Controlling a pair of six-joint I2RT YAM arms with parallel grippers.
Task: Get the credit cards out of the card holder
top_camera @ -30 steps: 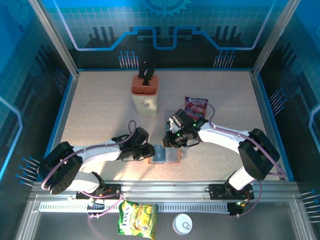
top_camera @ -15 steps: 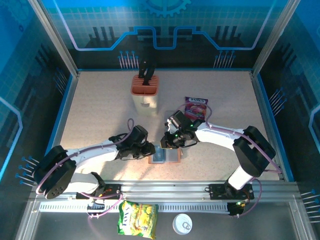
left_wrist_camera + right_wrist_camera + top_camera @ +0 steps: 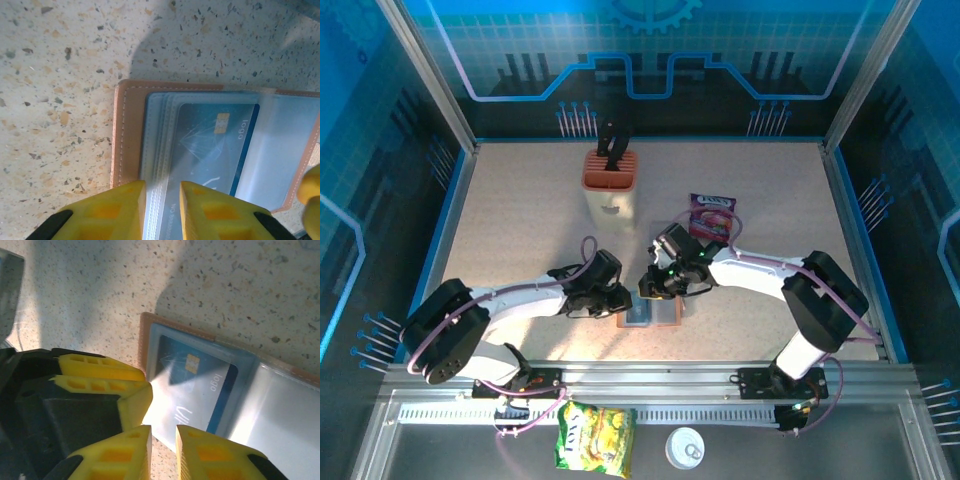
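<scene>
We find the card holder (image 3: 650,312) lying open on the bench (image 3: 520,220), near its front edge, with a blue-green credit card (image 3: 215,145) in its clear pocket. On the left gripper (image 3: 162,192) and right gripper (image 3: 163,436) alike the jaws stand narrowly apart, clamping nothing. We judge the card light, stiff and slick: pinch its edge at the pocket mouth, with the holder pinned

**Top external view.** The card holder (image 3: 662,314) is covered along its left and upper edges by the left gripper (image 3: 624,302) and right gripper (image 3: 646,291). The cards inside are too small to count.

**Left wrist view.** The holder's right end runs off the right edge. The lower end of the credit card (image 3: 215,145) is hidden behind the yellow fingers (image 3: 125,210), which are cut off by the bottom edge.

**Right wrist view.** The holder is cropped at lower right. A blurred grey shape (image 3: 9,290) at upper left cannot be identified.

Whether either gripper's jaws actually grip anything cannot be told.
</scene>
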